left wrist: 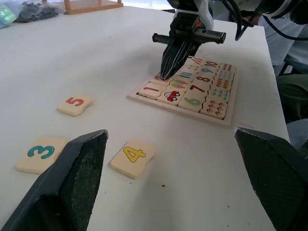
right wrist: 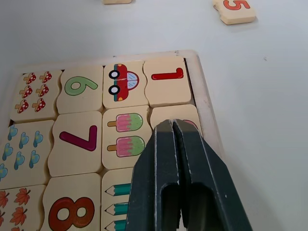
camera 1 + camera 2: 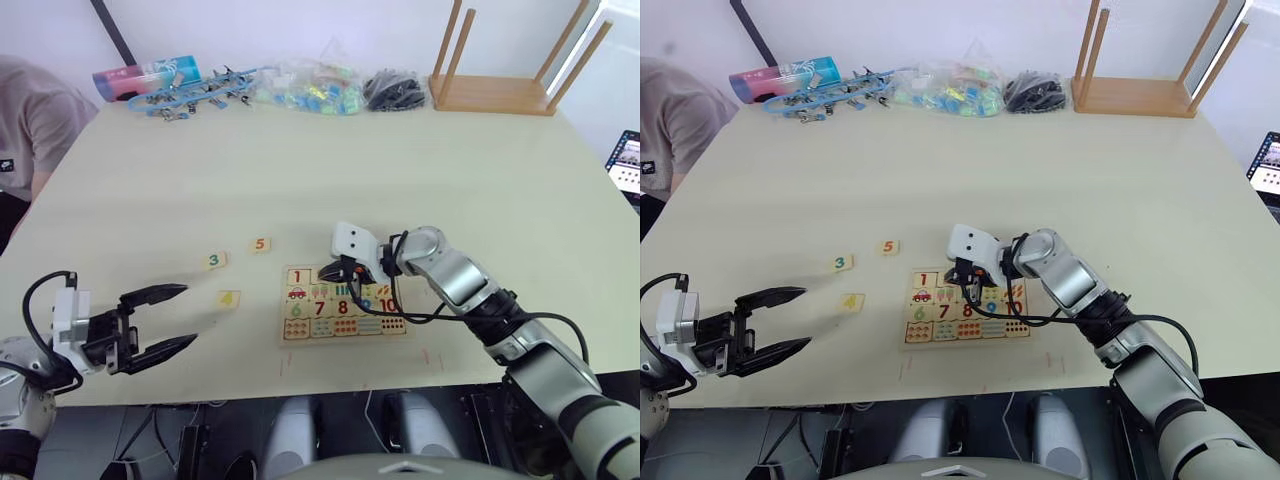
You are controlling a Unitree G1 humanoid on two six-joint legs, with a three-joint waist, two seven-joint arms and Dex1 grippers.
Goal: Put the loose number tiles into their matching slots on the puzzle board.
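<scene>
The puzzle board [image 3: 286, 305] lies near the table's front edge, right of centre. Tile 1 [image 2: 166, 82] sits in its top row. My right gripper [image 3: 336, 272] is shut, its tips pressed down on the tile [image 2: 166, 115] in the slot beside tile 1; the fingers [image 2: 192, 183] hide that digit. Three loose number tiles rest left of the board: tile 3 [image 3: 214, 261], tile 5 [image 3: 260, 244] and tile 4 [image 3: 229, 298]. My left gripper [image 3: 190, 315] hangs open and empty, low and left of tile 4.
Along the far edge lie a pink-and-blue tube [image 3: 145, 78], blue clips [image 3: 195, 92], a clear bag of coloured pieces [image 3: 310, 88], a black bundle [image 3: 397, 90] and a wooden stand [image 3: 500, 85]. A person [image 3: 30, 120] sits at the far left.
</scene>
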